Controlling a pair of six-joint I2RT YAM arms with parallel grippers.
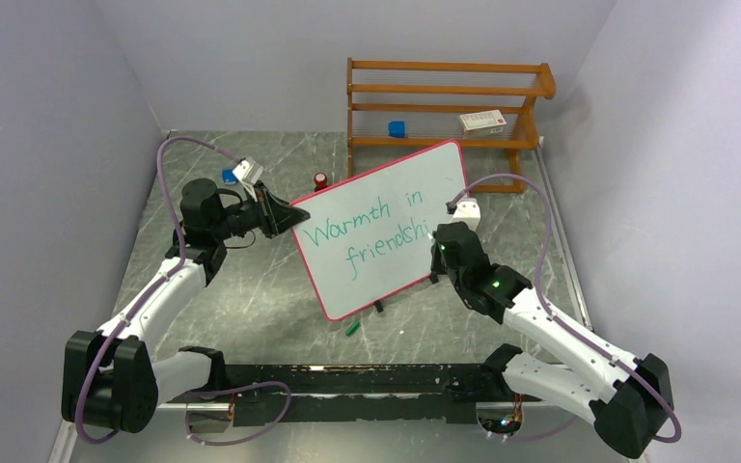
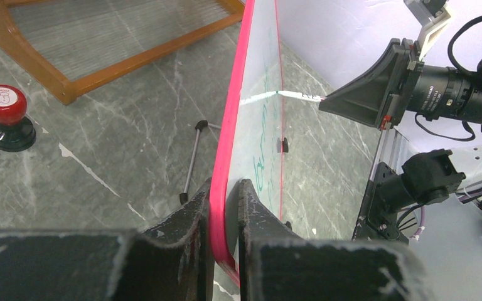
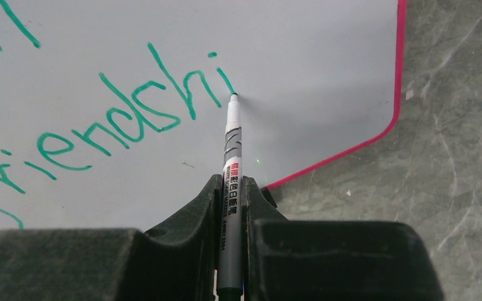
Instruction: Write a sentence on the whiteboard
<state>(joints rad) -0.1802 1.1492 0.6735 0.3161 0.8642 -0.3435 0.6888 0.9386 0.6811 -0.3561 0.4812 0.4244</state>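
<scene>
desk [image 1: 251, 299]: grey marbled, enclosed by pale lilac walls [image 1: 48, 145] | whiteboard [image 1: 386, 227]: held tilted at desk centre, green "Warmth in friendshi" written | left jaws: clamped on its left pink edge | right jaws: closed on marker [image 3: 232, 144], tip touching board | far side: wooden rack [image 1: 444, 92], red-topped knob [image 1: 320, 180] left of it

Green handwriting on the whiteboard [image 1: 382, 231] read "Warmth in" on one line and "friendshi" below it. The marker [image 3: 232, 157] carried red and black print along its barrel, too small to read.
</scene>
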